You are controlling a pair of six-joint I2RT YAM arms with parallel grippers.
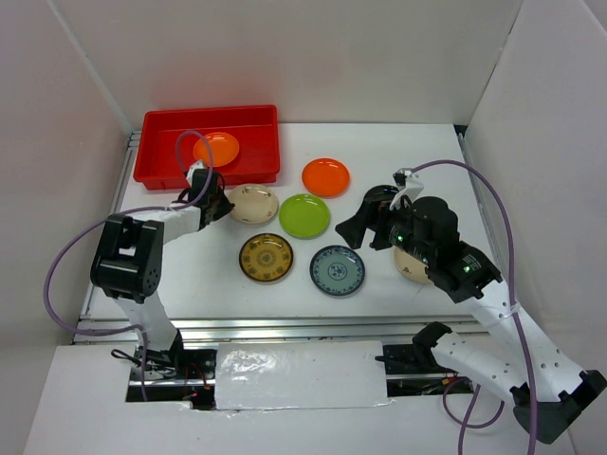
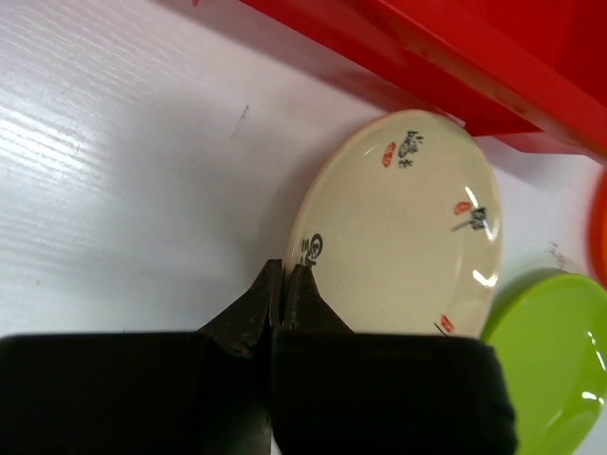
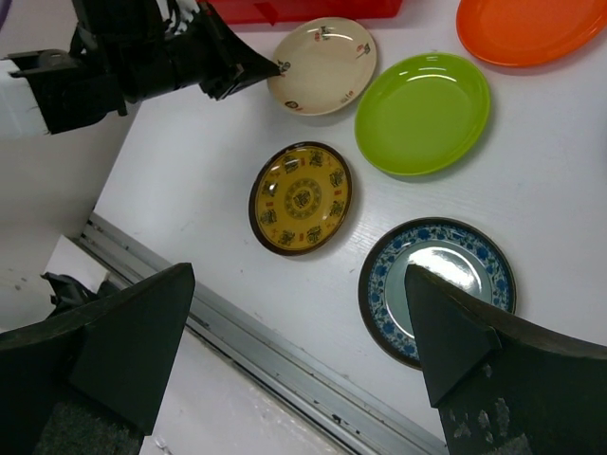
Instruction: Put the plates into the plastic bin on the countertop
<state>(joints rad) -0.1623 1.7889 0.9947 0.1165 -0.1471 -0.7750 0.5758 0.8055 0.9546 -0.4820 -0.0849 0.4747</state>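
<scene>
Beside red bin (image 1: 248, 172) | left pincer (image 2: 285, 282) clamps rim of cream plate (image 2: 403, 237)

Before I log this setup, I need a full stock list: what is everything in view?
plastic bin: one, bright red, far left of the countertop
countertop: one, white, under everything
orange plates: two, orange, one inside the bin, one on the countertop to its right
cream plates: two, cream, one in front of the bin, one mostly hidden under the right arm
lime green plate: one, green, middle
gold-patterned plate: one, dark gold, near middle
blue-patterned plate: one, blue-grey, right of the gold one
metal rail: one, silver, front edge
left gripper: one, black, shut on the rim of the cream plate by the bin
right gripper: one, black, open, by the blue-patterned plate
</scene>
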